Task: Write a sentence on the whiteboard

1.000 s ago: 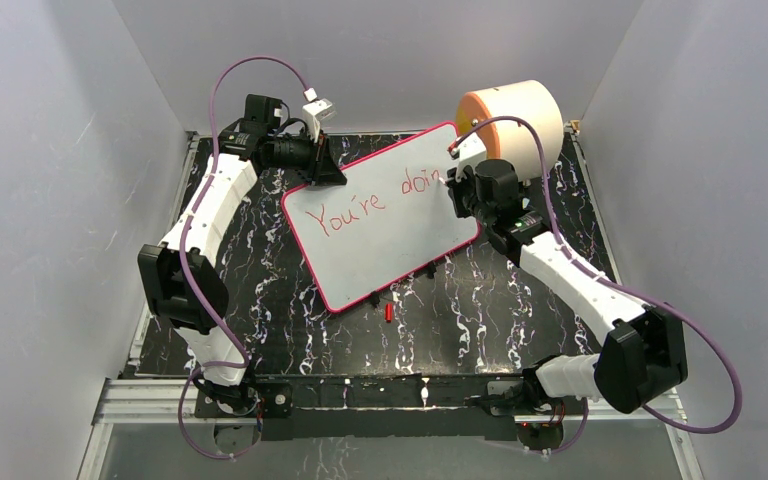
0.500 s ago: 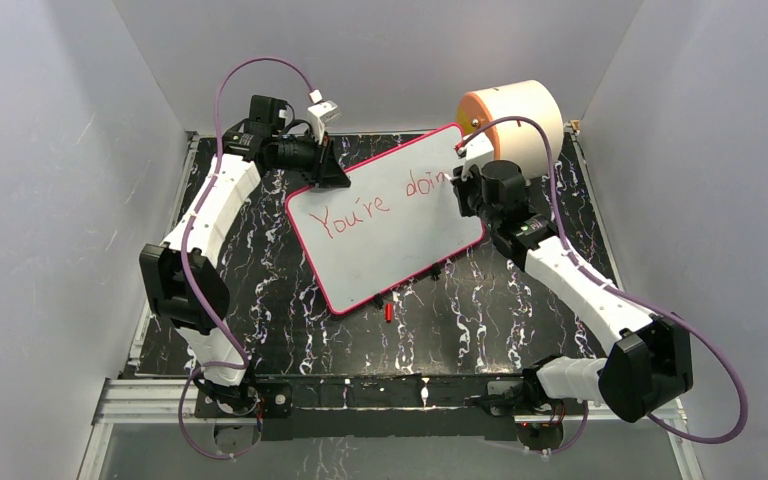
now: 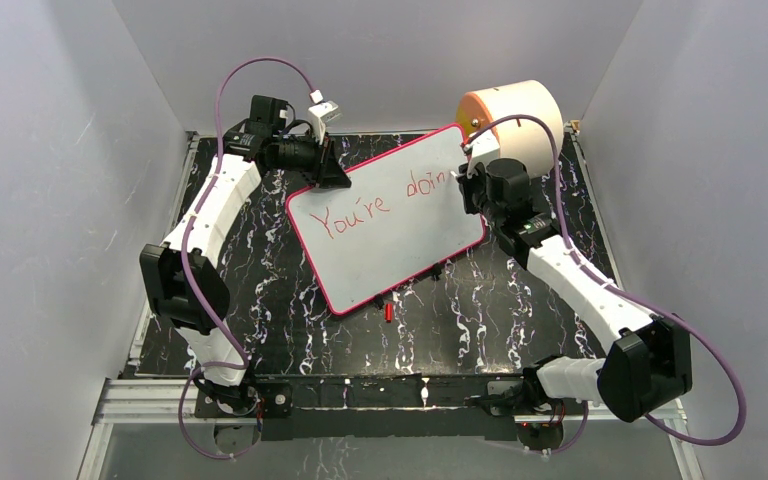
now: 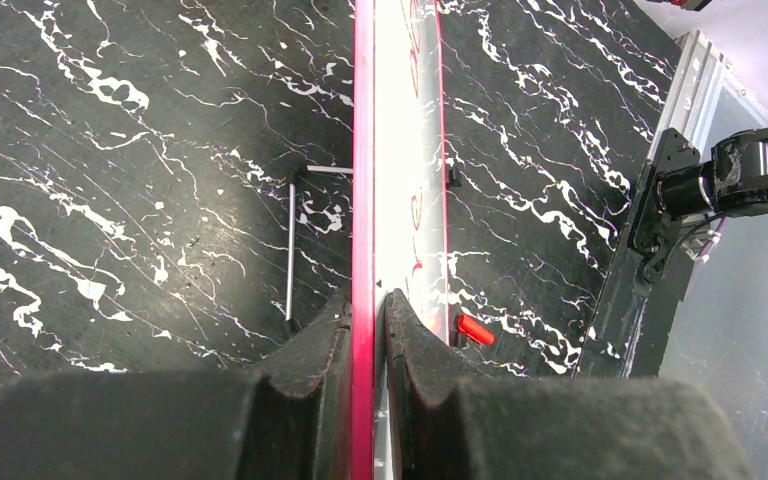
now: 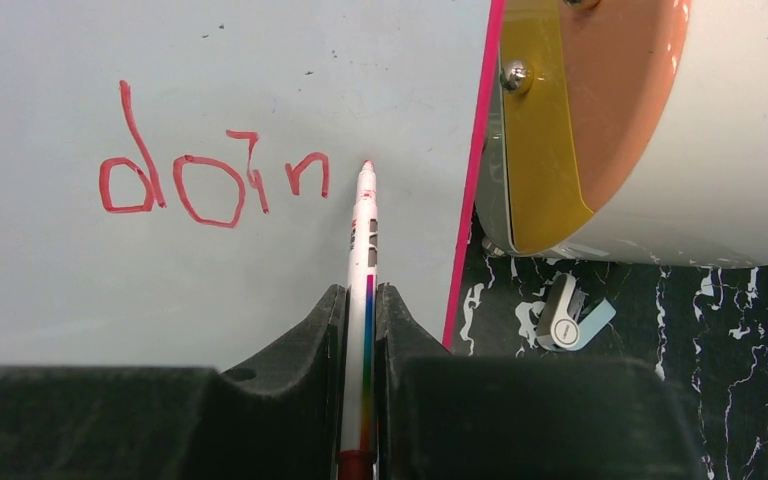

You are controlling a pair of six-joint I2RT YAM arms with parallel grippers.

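Observation:
The whiteboard (image 3: 390,230), white with a pink-red frame, is held tilted over the black marbled table. The sentence (image 3: 380,205) in red reads "You're doin"; the right wrist view shows "doin" (image 5: 210,185). My left gripper (image 3: 325,168) is shut on the whiteboard's far-left edge, and the left wrist view shows its jaws clamped on the pink frame (image 4: 363,200). My right gripper (image 3: 465,185) is shut on a white marker (image 5: 362,270) with a rainbow stripe. The marker's red tip is at the board just right of the "n".
A cream cylinder with an orange face (image 3: 515,115) stands at the back right, close to the board's corner; it also shows in the right wrist view (image 5: 650,120). A red cap (image 3: 388,312) lies on the table in front of the board. A small white clip (image 5: 565,320) lies by the cylinder.
The right gripper has moved right along the first line with the marker. The left arm and the board have shifted slightly.

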